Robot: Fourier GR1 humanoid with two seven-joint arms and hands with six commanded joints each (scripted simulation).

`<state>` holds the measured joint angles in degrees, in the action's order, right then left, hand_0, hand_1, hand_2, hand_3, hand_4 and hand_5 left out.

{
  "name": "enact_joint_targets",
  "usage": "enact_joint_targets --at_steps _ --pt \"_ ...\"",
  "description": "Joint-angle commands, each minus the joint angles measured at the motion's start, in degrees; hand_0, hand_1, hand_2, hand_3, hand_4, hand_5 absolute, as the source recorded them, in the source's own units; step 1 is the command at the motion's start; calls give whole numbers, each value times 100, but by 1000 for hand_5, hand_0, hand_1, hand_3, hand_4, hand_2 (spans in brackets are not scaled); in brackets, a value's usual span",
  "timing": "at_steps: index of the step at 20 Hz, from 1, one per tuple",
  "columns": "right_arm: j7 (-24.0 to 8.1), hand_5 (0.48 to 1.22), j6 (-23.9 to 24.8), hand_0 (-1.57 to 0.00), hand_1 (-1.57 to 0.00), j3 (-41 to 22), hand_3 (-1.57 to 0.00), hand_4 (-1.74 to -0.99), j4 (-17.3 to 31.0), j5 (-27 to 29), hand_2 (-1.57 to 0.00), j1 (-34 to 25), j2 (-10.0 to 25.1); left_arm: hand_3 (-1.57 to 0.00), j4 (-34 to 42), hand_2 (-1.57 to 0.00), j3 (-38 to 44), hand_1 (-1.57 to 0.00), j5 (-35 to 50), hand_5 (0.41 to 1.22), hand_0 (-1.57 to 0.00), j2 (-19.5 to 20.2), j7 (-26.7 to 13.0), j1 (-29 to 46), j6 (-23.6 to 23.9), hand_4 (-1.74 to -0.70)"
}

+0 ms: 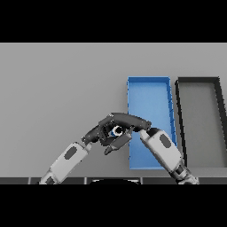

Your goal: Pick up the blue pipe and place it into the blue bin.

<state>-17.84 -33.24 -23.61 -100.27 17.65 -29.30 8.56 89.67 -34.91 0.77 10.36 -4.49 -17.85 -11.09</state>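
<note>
Grey counter [57,88] fills the view. On its right half sit two long trays side by side: a blue bin [149,91], and just right of it a dark-rimmed grey bin [178,115], slightly apart from it. Blue bin interior looks empty where it shows; its lower part is hidden behind the right forearm. Both arms come in from the lower edge and meet just left of the blue bin's left wall. Right robot hand [126,120] reaches leftward across that wall, fingers curled over the blue pipe [117,131], which shows only as a small round blue-and-white end between dark fingers. Left robot hand [95,133] sits right against the same spot from the other side; cannot tell whether its fingers are spread or closed, or whether it touches the pipe. Pipe is near the bin edge but outside it, and I cannot tell whether it rests on the counter or is lifted. Judgement: grasp is made or nearly made, pickup roughly done; carry over the wall and release into the blue bin are left. No brands, labels or readable writing anywhere.
</note>
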Motion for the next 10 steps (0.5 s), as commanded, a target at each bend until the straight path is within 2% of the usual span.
enact_joint_targets --at_steps 1,2,3,5,6,7,10 --pt "-104 666 2 -1134 -1124 -7 -957 -1562 37 195 -1145 -7 26 -939 14 -969 29 -1017 77 1221 -1063 -68 130 99 -11 -1607" --pt "-125 728 29 -1221 -1214 -41 -1080 -1526 50 341 -1230 19 32 -1065 14 -1051 43 -1128 112 1221 -1164 -126 165 156 -28 -1634" --pt "11 826 73 -1291 -1285 -95 -1178 -1495 55 445 -1298 77 2 -1166 16 -1115 102 -1217 187 1221 -1246 -198 198 217 -45 -1655" --pt "407 968 193 -1392 -1388 -140 -1320 -1452 21 432 -1396 104 105 -1312 23 -1254 209 -1344 231 1221 -1363 -352 307 268 -80 -1686" --pt "748 1019 196 -1428 -1425 -241 -1370 -1441 -13 109 -1431 65 203 -1364 27 -1310 246 -1390 256 1221 -1404 -387 379 302 -174 -1697" --pt "866 1059 216 -1456 -1454 -300 -1410 -1447 -48 -37 -1459 49 309 -1405 61 -1348 248 -1426 216 1221 -1438 -376 295 343 -199 -1706" --pt "897 1138 395 -1512 -1511 -412 -1489 -1470 -58 174 -1514 -12 485 -1486 35 -1401 347 -1497 209 1221 -1503 -440 327 350 -237 -1723"
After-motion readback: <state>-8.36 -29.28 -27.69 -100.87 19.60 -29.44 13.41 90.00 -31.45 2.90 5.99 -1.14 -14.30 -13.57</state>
